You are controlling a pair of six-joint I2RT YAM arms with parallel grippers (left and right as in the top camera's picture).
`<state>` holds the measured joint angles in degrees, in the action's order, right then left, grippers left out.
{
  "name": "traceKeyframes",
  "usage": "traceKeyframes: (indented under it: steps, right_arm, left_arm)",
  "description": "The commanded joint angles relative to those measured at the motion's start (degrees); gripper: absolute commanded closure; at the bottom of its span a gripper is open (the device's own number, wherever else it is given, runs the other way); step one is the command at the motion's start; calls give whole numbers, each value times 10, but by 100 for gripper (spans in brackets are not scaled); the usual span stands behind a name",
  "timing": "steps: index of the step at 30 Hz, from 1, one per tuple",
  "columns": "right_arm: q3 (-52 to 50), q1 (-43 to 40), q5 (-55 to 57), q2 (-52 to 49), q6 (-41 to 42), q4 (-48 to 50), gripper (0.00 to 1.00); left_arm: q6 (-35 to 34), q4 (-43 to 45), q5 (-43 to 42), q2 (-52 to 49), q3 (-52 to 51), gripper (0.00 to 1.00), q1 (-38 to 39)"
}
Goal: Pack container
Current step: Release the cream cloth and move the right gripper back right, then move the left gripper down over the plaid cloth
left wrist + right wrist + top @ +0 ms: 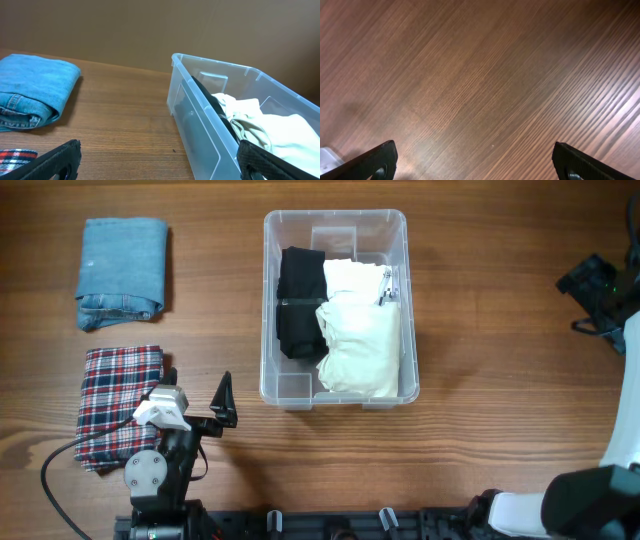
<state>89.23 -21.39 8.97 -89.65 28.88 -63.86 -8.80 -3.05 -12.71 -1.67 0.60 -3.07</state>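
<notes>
The clear plastic container (336, 218) stands at the table's middle and holds a folded black garment (298, 300) on its left and a white garment (360, 330) on its right. My left gripper (196, 388) is open and empty, well above the table between a folded plaid shirt (118, 405) and the container's near left corner. In the left wrist view its fingers (160, 162) frame bare wood, with the container wall (200, 130) to the right. My right gripper (592, 300) is at the far right edge, open and empty over bare wood (475, 160).
Folded blue jeans (122, 272) lie at the back left and also show in the left wrist view (35, 90). The plaid shirt's corner (15, 155) shows by the left finger. A small pale object (326, 157) sits at the right wrist view's lower left edge.
</notes>
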Motion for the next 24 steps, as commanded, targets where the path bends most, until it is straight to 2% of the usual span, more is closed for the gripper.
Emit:
traceKeyframes:
  steps: [1,16,21,24]
  right_arm:
    - [-5,-3,-15,-26,11,2,0]
    - [-5,-3,-15,-31,11,4,0]
    - [-5,-3,-15,-31,11,4,0]
    - [-5,-3,-15,-31,11,4,0]
  left_arm:
    - [11,-2,6,0,-3,0,-4]
    - [4,0,2,0,-3,0,-4]
    - [5,17,-76,0,16,0,-4]
    - [10,7,-85,-2,56,0,-4]
